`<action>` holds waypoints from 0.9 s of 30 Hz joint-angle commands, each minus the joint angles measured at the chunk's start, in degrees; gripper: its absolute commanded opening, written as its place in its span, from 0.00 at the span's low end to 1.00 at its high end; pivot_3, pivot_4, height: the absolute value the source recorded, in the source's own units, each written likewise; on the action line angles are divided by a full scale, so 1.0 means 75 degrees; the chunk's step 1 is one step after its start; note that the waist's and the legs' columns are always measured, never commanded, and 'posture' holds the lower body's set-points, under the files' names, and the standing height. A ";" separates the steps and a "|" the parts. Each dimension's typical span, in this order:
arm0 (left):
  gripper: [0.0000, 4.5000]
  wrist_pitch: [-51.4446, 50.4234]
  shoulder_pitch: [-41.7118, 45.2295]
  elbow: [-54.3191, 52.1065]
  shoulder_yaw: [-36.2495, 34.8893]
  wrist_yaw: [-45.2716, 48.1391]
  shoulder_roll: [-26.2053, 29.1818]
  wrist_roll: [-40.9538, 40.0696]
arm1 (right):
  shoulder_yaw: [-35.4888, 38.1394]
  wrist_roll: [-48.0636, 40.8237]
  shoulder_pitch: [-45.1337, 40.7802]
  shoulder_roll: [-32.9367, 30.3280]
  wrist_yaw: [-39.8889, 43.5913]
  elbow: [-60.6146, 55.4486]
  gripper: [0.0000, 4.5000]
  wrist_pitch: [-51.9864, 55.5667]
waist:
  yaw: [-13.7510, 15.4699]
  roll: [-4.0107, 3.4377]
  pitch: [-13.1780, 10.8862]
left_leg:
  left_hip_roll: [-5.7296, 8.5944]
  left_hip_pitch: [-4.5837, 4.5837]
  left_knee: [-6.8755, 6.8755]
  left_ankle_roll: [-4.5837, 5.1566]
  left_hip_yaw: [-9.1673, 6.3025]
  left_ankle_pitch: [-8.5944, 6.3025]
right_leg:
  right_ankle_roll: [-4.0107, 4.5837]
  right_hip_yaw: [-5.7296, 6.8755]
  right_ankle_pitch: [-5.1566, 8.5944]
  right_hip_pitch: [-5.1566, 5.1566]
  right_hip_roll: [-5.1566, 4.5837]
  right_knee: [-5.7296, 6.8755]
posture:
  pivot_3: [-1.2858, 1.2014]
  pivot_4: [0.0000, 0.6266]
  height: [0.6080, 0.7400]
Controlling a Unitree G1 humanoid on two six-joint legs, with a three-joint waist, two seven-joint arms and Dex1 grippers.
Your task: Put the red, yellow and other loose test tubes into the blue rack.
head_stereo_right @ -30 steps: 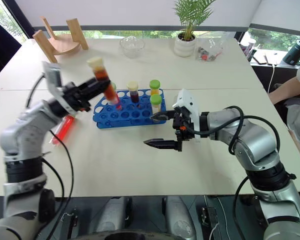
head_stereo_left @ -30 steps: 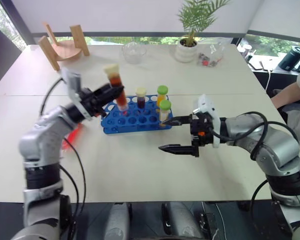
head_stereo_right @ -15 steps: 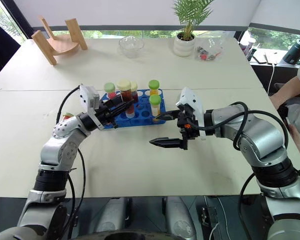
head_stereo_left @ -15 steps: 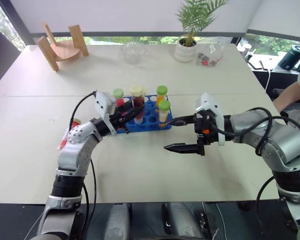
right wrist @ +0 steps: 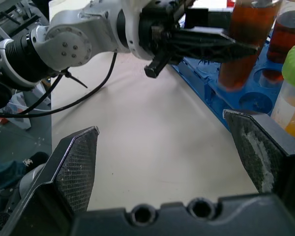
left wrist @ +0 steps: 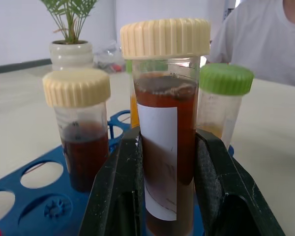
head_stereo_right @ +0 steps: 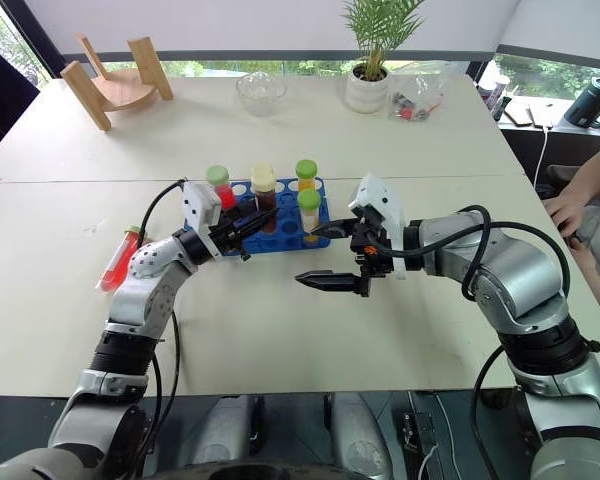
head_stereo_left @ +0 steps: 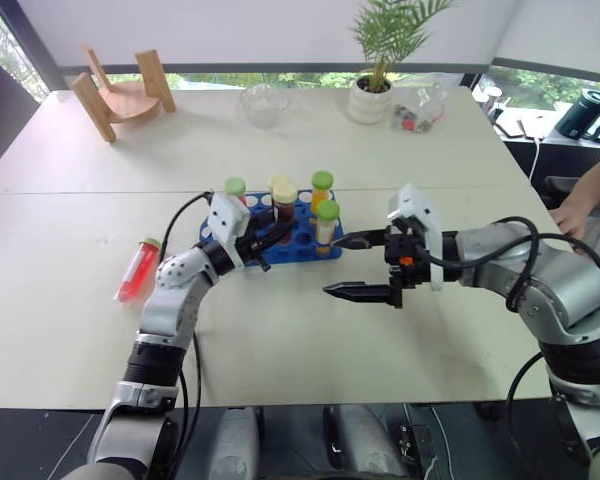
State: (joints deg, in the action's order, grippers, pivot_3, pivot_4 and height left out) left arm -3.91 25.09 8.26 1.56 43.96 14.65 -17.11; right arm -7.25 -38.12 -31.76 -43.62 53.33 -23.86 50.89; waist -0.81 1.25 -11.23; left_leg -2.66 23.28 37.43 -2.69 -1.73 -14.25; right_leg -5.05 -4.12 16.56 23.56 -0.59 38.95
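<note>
Filling the blue rack on the white table is well along: five capped tubes stand in or over its holes, while a red test tube lies loose near the table's left edge. The right gripper hangs spread wide and empty beside the rack. The left gripper is clenched on the cream-capped brown tube; a second ago it held that tube tilted high above the rack, and now it sits upright, lowered among the others

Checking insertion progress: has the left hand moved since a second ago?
Yes. The left hand, shut on the brown tube, has come down from above the blue rack to its holes.
</note>
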 commanded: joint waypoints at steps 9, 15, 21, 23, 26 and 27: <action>0.85 -0.0267 0.0020 -0.0520 -0.0144 0.0141 0.0127 -0.0310 | 0.0291 -0.0236 -0.0039 0.0026 -0.0074 -0.0382 1.00 -0.0026 | -0.0003 0.0000 0.0000 | 0.0000 0.0000 -0.0003 0.0000 0.0000 0.0000 | 0.0000 0.0000 0.0000 0.0000 0.0000 -0.0003 | 0.52 0.24 1.00; 1.00 -0.2835 -0.0077 -0.2918 -0.0866 -0.0273 0.1588 -0.1086 | 0.0221 -0.0284 0.0066 0.0073 -0.0051 -0.0430 1.00 -0.0035 | -0.0068 0.0002 -0.0002 | -0.0004 0.0001 -0.0013 0.0000 -0.0002 0.0000 | 0.0000 -0.0001 0.0001 0.0007 0.0004 -0.0003 | 0.52 0.24 1.00; 1.00 -0.7313 0.0784 -0.3770 -0.2522 0.0943 0.5930 -0.3487 | 0.0333 -0.0936 0.0109 0.0098 0.0174 -0.0858 1.00 0.0188 | -0.0212 0.0000 -0.0008 | -0.0007 0.0014 -0.0036 0.0000 -0.0016 0.0000 | 0.0008 0.0013 0.0008 0.0031 0.0005 0.0001 | 0.52 0.24 1.00; 1.00 -0.7076 0.1142 -0.2549 -0.1612 0.1741 0.7474 -0.2539 | 0.0285 -0.1210 -0.0058 0.0203 0.0271 -0.0972 1.00 0.0266 | -0.0240 -0.0001 -0.0012 | -0.0002 0.0008 -0.0040 -0.0001 -0.0003 0.0000 | 0.0007 0.0007 0.0011 0.0027 0.0000 -0.0007 | 0.52 0.24 1.00; 1.00 -0.7591 0.2876 -0.0536 0.0969 0.2497 0.8331 -0.0821 | -0.0029 -0.1133 -0.0322 0.0412 0.0513 -0.0865 1.00 0.0051 | -0.0215 -0.0019 -0.0015 | -0.0002 -0.0001 -0.0050 -0.0001 -0.0002 0.0000 | 0.0037 0.0008 0.0028 0.0026 0.0004 -0.0018 | 0.52 0.24 1.00; 1.00 -0.7756 0.3513 0.0063 0.1721 0.2797 0.8272 -0.0299 | -0.0182 -0.0978 -0.0383 0.0487 0.0569 -0.0787 1.00 -0.0065 | -0.0206 -0.0021 -0.0014 | -0.0002 0.0001 -0.0051 -0.0001 -0.0006 0.0000 | 0.0041 0.0011 0.0029 0.0028 0.0008 -0.0019 | 0.52 0.24 1.00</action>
State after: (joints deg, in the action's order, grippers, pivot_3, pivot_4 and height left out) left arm -60.26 48.73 4.31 7.94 61.76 76.96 -24.88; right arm -7.81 -45.73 -33.67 -40.69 56.69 -29.07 51.93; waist -2.36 1.09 -11.34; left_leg -2.67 23.27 37.06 -2.70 -1.75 -14.25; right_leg -4.71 -4.05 16.80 23.77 -0.53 38.81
